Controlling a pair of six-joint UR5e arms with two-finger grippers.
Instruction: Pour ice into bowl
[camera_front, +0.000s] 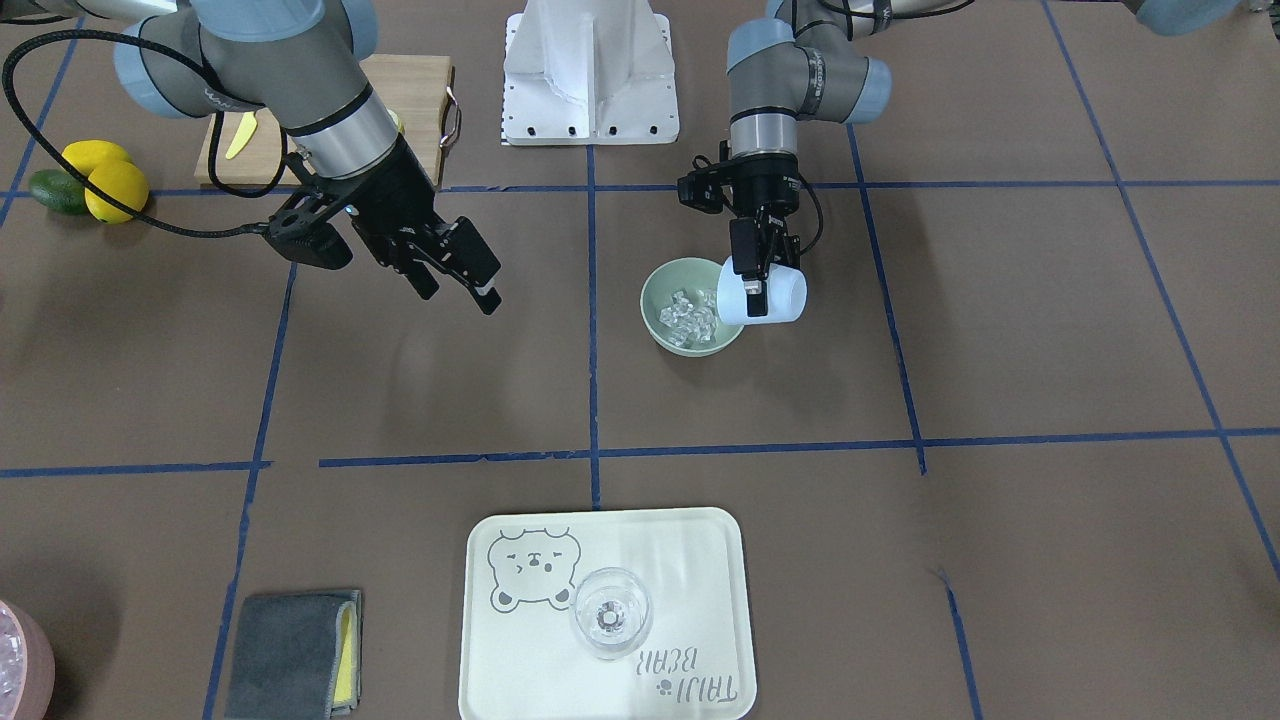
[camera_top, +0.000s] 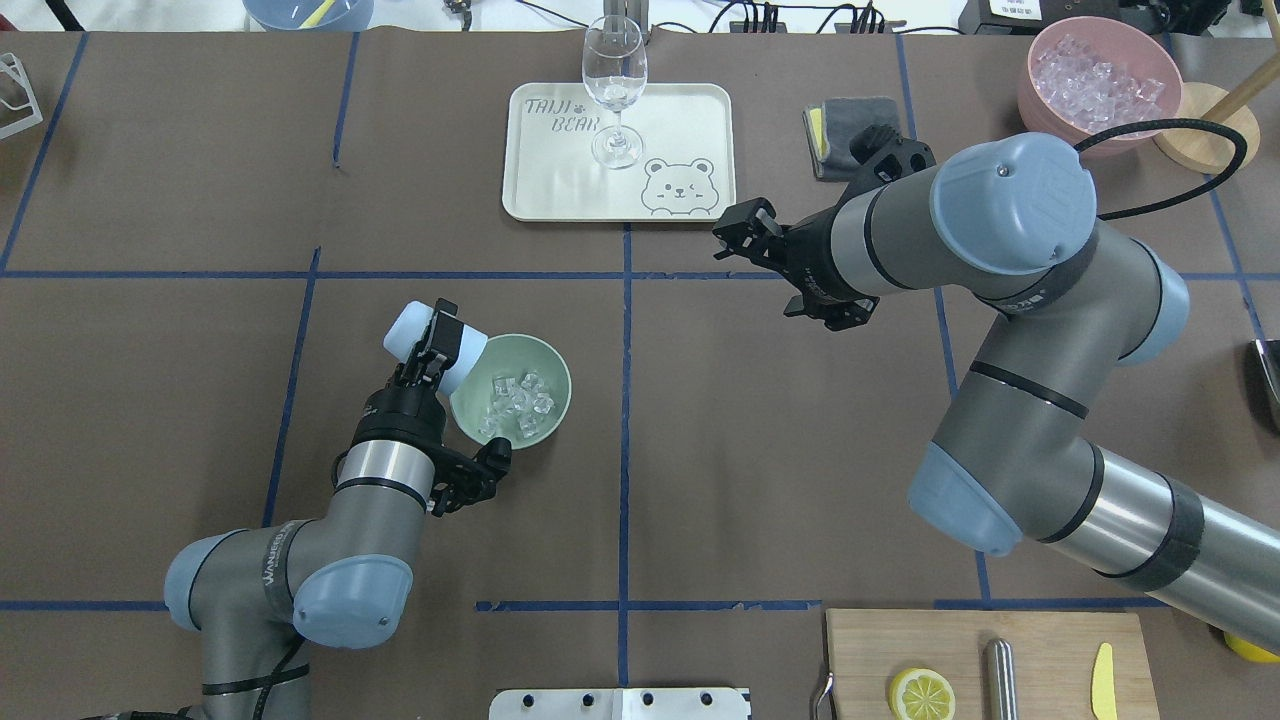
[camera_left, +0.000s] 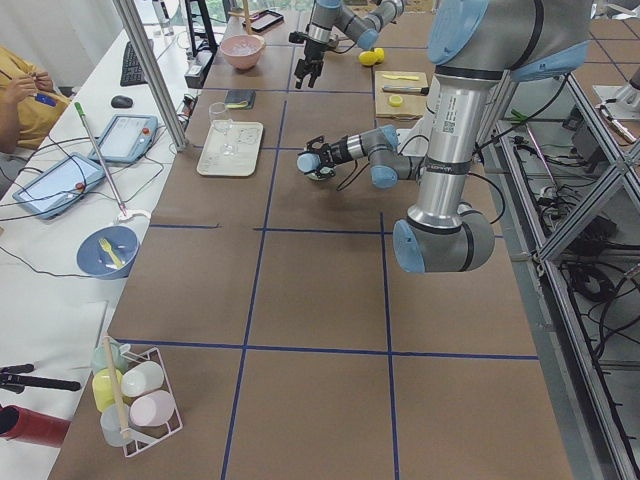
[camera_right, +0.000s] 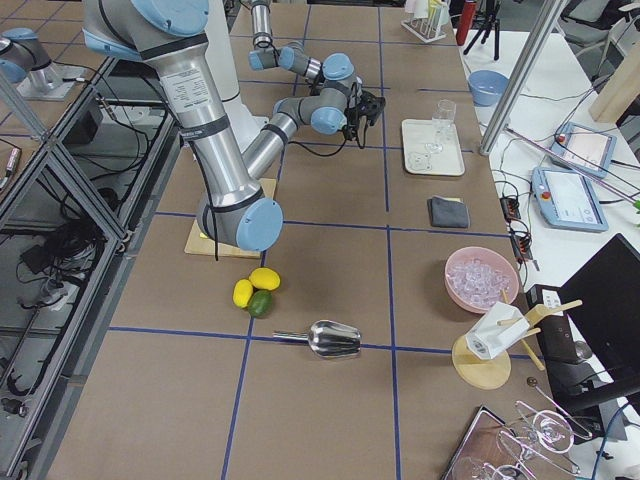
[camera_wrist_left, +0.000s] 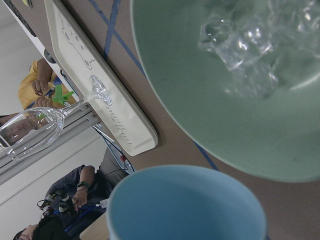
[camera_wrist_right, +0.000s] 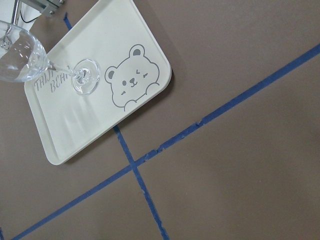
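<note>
Overhead exterior | left gripper (camera_top: 438, 345) clamped on tipped blue cup (camera_top: 405, 332) mid-wall, mouth over bowl (camera_top: 550, 383) rim | ice (camera_top: 512, 400) sits in bowl: light, slippery, loose, so handle via cup wall | right gripper (camera_top: 742, 230) fingers apart, empty

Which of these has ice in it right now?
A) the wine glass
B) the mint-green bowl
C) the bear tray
B: the clear ice cubes lie inside the mint-green bowl, with the blue cup tipped at its rim in the left gripper.
</note>
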